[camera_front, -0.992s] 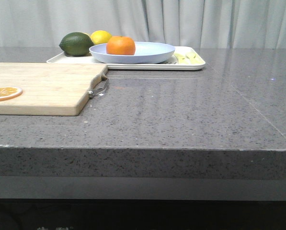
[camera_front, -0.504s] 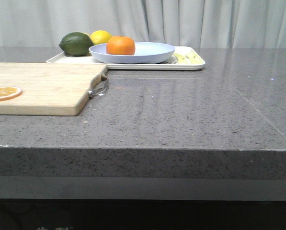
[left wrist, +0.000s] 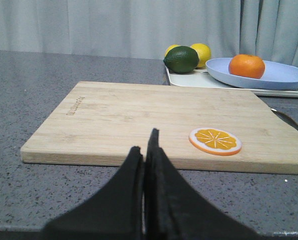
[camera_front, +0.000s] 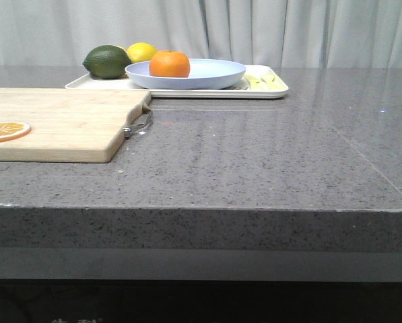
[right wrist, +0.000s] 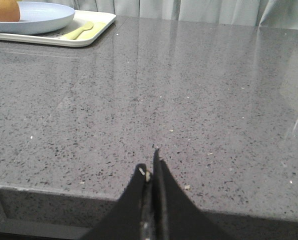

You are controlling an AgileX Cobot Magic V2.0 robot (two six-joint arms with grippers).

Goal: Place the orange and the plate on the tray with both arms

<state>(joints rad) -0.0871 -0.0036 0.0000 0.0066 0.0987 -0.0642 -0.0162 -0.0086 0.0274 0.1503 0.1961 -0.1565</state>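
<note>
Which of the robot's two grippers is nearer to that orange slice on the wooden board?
Left. The left gripper hangs just before the orange slice; the right gripper is over bare counter, the slice out of its view.

Orange sits in plate, plate on tray at worktop rear. Avocado, lemon behind. Cutting board left with orange slice.
</note>
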